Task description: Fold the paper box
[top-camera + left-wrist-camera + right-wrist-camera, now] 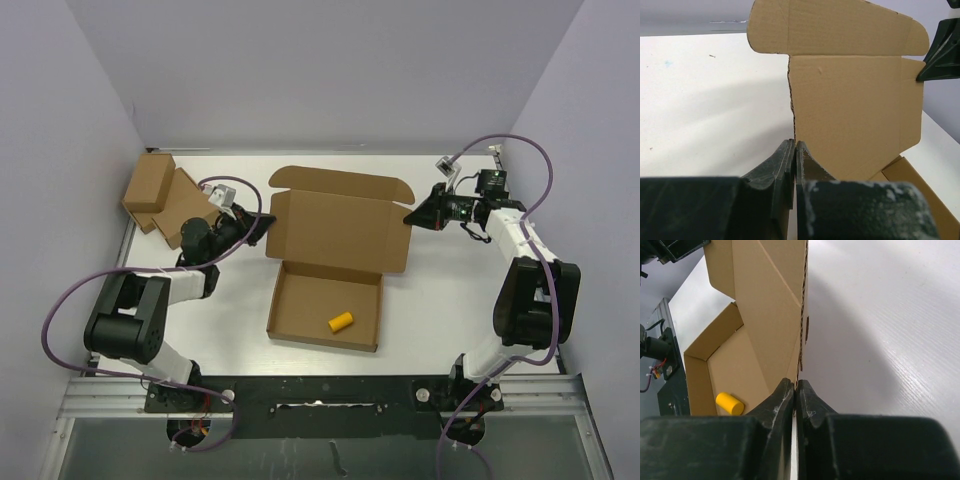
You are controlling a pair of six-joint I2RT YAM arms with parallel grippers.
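**Both grippers pinch the raised lid of the box**

The box (300, 255) sits in the middle of the table (440, 290), about as far from the left edge as from the right. Its shallow tray (276, 300) lies flat on the side toward the near edge. The lid (338, 232) rises from the tray's far wall, and its long flap (340, 185) with rounded ends points toward the far edge.

The left gripper (268, 222) reaches in from the left. Its fingers are pressed together on the lid's left edge. In the left wrist view that edge runs straight down into the slit between the two fingers (785, 160), and the lid (850, 115) stands upright ahead of them.

The right gripper (408, 217) comes in from the right. It is clamped on the lid's right edge, near the small side tab. In the right wrist view the card's thin edge runs down into the closed fingers (810, 405), with no gap showing on either side of it. This gripper also shows as a dark wedge (940, 55) at the lid's far side in the left wrist view.

A yellow cylinder (342, 322) lies on its side on the tray floor, toward the tray's near-right corner. The right wrist view also shows it (730, 403), low beside the tray wall.

Two small boxes (160, 195) sit touching one another at the table's far-left corner, well apart from the box.
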